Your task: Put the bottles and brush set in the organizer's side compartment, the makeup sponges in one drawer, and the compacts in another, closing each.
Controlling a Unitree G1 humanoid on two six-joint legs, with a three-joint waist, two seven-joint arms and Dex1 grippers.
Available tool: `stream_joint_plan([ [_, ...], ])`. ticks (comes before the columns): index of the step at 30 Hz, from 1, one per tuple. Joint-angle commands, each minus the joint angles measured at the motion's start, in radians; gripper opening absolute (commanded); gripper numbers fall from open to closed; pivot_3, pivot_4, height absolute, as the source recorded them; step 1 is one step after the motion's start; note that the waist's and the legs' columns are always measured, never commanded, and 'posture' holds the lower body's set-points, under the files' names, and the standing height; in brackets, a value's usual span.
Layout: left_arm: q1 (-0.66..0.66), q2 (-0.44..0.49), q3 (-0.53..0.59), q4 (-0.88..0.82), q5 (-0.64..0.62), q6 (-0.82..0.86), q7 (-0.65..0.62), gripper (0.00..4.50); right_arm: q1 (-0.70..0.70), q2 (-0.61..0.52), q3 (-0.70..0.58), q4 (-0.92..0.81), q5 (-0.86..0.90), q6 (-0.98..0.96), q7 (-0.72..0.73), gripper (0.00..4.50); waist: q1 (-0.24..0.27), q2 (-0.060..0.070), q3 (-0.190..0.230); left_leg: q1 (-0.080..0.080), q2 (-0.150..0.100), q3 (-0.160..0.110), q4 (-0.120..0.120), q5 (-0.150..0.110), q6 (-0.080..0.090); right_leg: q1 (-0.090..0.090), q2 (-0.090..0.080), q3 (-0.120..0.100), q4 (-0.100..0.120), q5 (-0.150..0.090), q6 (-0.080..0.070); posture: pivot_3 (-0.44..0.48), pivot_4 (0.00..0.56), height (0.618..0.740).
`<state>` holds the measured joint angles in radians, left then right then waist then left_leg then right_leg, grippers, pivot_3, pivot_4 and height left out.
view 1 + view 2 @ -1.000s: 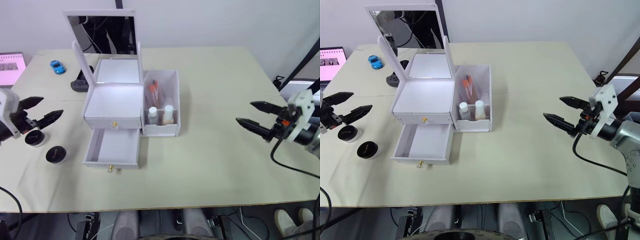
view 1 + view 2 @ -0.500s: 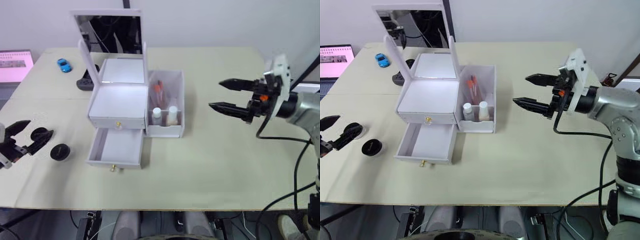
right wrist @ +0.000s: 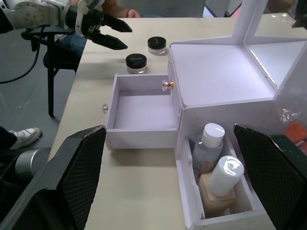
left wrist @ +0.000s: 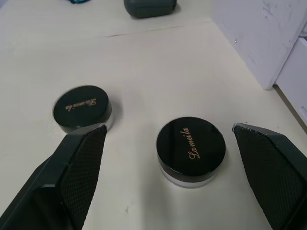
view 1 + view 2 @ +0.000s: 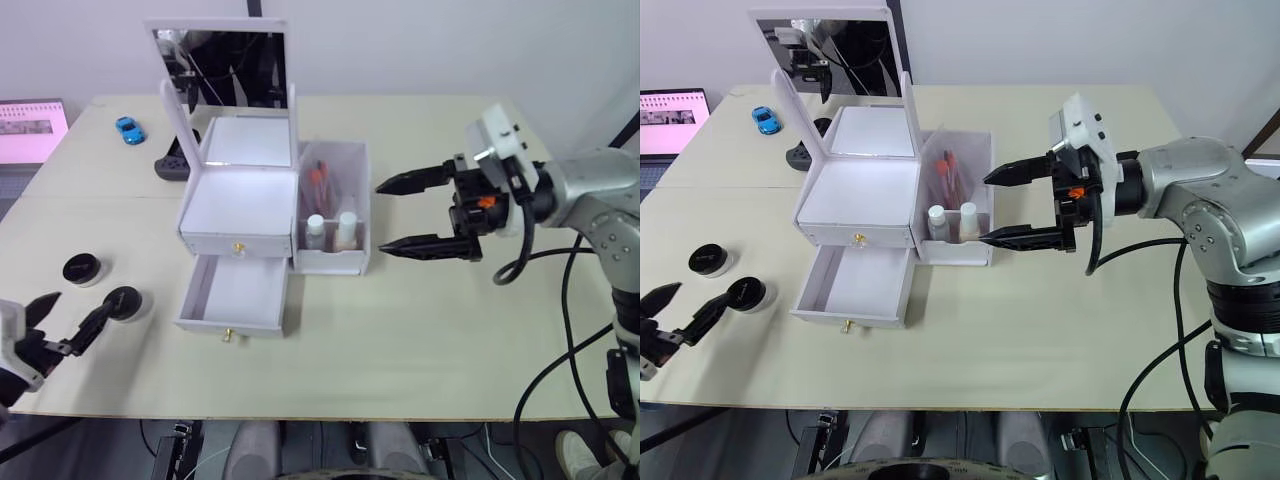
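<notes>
Gold "Lamiila" lettering, nearer compact (image 4: 191, 149)

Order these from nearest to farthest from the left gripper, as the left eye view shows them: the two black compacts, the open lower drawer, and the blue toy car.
From the left gripper:
1. Compact closer to the organizer, just ahead of the fingertips.
2. Second compact, further back on the table.
3. Open lower drawer, to the gripper's right.
4. Blue toy car, at the table's far edge.
</notes>
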<state>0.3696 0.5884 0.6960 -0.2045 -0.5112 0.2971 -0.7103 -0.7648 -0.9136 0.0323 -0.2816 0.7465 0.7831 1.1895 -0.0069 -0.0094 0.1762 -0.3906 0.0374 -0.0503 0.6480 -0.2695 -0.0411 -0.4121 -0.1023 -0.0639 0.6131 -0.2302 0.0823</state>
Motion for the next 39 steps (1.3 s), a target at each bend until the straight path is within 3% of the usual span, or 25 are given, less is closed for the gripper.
stream_joint_plan([
  [1, -0.056, 0.034, -0.025, 0.040, 0.017, 0.017, 0.026, 4.41, -0.016, -0.006, -0.020, -0.038, -0.005, 0.003, -0.012, 4.50, 0.000, 0.000, 0.000, 0.000, 0.000, 0.000, 0.000, 0.000, 0.000, 0.000, 0.000, 0.000, 0.000, 0.000, 0.000, 0.000, 0.150, 0.730],
  [10, -0.126, 0.078, -0.109, 0.131, 0.026, 0.070, -0.003, 4.41, 0.053, -0.024, -0.071, -0.093, 0.004, 0.009, -0.052, 4.50, -0.006, 0.000, 0.000, 0.000, 0.000, 0.002, -0.001, 0.000, 0.000, -0.002, 0.001, 0.002, 0.000, 0.000, 0.000, 0.000, 0.150, 0.730],
  [20, -0.113, 0.063, -0.152, 0.052, 0.027, 0.118, 0.033, 4.41, 0.061, -0.023, -0.079, -0.095, -0.017, -0.004, -0.065, 4.50, -0.004, 0.000, 0.000, 0.000, 0.000, 0.002, 0.000, 0.000, 0.000, -0.002, 0.000, 0.002, 0.001, 0.001, -0.001, 0.000, 0.150, 0.730],
  [24, -0.102, 0.070, -0.143, 0.022, 0.006, 0.149, 0.028, 2.64, 0.055, -0.017, -0.074, -0.092, -0.026, -0.009, -0.070, 4.50, -0.004, 0.000, 0.000, 0.000, 0.000, 0.002, -0.001, 0.000, 0.000, -0.002, 0.000, 0.002, 0.001, 0.001, -0.001, 0.000, 0.150, 0.730],
  [29, -0.092, 0.105, -0.113, 0.043, 0.009, 0.159, 0.009, 2.61, 0.054, -0.017, -0.072, -0.090, -0.033, -0.013, -0.069, 4.50, -0.004, 0.000, 0.000, 0.000, 0.000, 0.003, -0.001, 0.000, 0.000, -0.002, 0.000, 0.002, 0.000, 0.001, -0.001, 0.000, 0.150, 0.730],
  [34, -0.162, 0.139, -0.080, 0.063, -0.031, 0.152, -0.017, 2.61, 0.052, -0.015, -0.074, -0.088, -0.030, -0.011, -0.063, 4.50, -0.003, 0.000, 0.000, 0.000, 0.001, 0.003, -0.001, 0.000, 0.000, -0.002, 0.000, 0.002, 0.001, 0.001, -0.001, 0.000, 0.150, 0.730],
  [39, -0.243, 0.227, -0.045, 0.018, -0.146, 0.134, -0.196, 2.61, 0.053, -0.017, -0.076, -0.088, -0.027, -0.016, -0.052, 4.50, -0.002, -0.002, 0.000, 0.000, 0.000, 0.003, 0.000, 0.000, 0.000, -0.002, 0.000, 0.002, 0.000, 0.001, -0.001, 0.000, 0.150, 0.730],
])
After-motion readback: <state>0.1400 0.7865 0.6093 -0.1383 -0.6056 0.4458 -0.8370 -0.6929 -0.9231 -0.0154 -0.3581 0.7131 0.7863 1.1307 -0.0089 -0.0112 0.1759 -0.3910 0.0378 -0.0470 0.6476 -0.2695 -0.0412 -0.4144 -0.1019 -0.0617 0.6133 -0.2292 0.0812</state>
